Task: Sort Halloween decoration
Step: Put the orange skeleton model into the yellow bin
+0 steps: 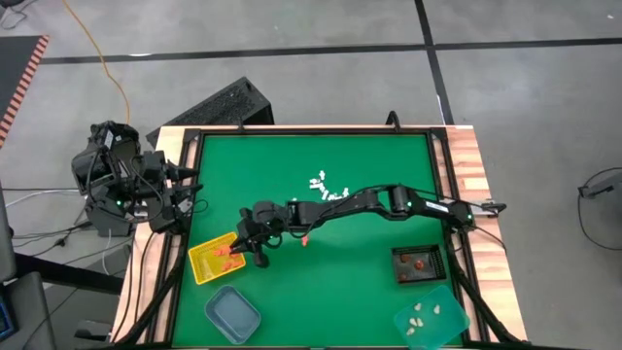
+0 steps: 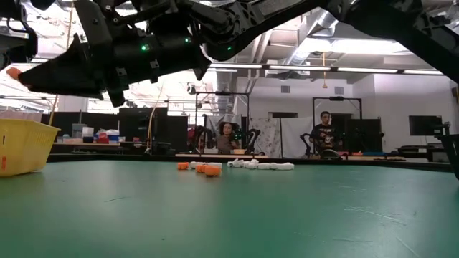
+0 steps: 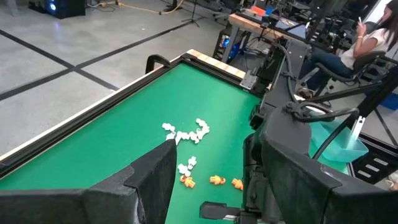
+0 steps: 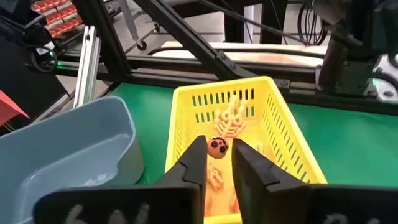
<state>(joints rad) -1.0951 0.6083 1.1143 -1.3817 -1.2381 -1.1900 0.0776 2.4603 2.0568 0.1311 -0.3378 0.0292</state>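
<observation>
My right gripper (image 1: 249, 249) (image 4: 218, 151) reaches across the table and hovers over the yellow tray (image 1: 216, 259) (image 4: 186, 112), shut on a small round orange trinket (image 4: 217, 146). Several orange and cream trinkets (image 4: 231, 121) lie on that tray's floor. White trinkets (image 1: 326, 189) (image 3: 186, 133) lie in a loose cluster on the green mat toward the far side, with a few orange ones (image 3: 214, 180) (image 2: 204, 168) beside them. My left gripper (image 1: 190, 191) (image 3: 214, 134) waits open at the table's left edge. My right gripper pinches the small round orange trinket (image 4: 217, 147) between its two fingertips (image 4: 200, 154). The fingers slant down toward the table's left side. The trinket is lifted clear above the inside of the yellow tray.
A grey-blue tray (image 1: 231, 313) (image 4: 74, 143) sits at the near edge beside the yellow one. A black tray (image 1: 419, 263) with two orange pieces and a teal tray (image 1: 431, 317) with white pieces stand near right. People sit beyond the far edge (image 2: 326, 132).
</observation>
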